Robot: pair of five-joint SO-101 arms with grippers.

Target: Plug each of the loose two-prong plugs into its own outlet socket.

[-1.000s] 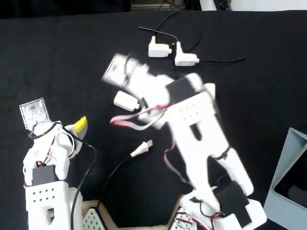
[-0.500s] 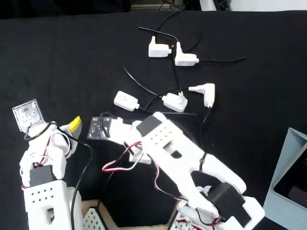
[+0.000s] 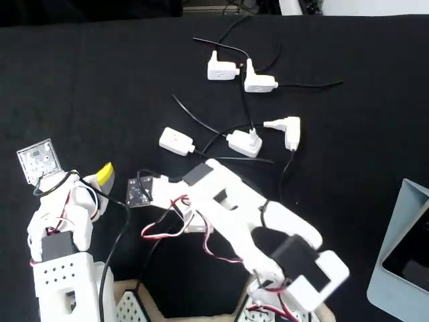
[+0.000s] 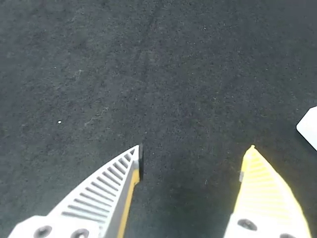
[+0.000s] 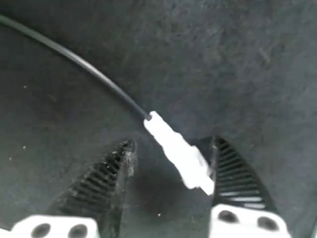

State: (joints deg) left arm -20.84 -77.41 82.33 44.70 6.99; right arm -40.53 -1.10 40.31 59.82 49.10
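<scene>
- At the front centre of the table (image 3: 80, 87), the right gripper (image 5: 171, 148) sits low over the black cloth. Its jaws are parted wide and closed on nothing.
- A white two-prong plug (image 5: 177, 152) lies slanted in the gap between them. One end is against or just beside one dark finger (image 5: 237, 173); contact cannot be confirmed. The other finger stands apart from it.
- The plug's black cord (image 5: 74, 60) runs away over the cloth.
- In the high view, the right arm (image 3: 231, 201) lies folded low across the front centre, its wrist turned toward the left arm.
- The left gripper (image 4: 195, 153) is at the front left, wide open, with a white ribbed finger (image 4: 106, 193) and a yellow finger (image 4: 260, 188). Bare cloth lies between them.
- Beyond the right arm, a white outlet socket (image 3: 175, 141) lies alone.
- Near it, a white block (image 3: 242, 142) with a cord lies just beside an angled white plug (image 3: 285, 126).
- Farther back, two corded white pieces (image 3: 221, 67) lie side by side. Whether they are joined cannot be told.
- A grey-blue container (image 3: 402, 255) stands at the right edge.
</scene>
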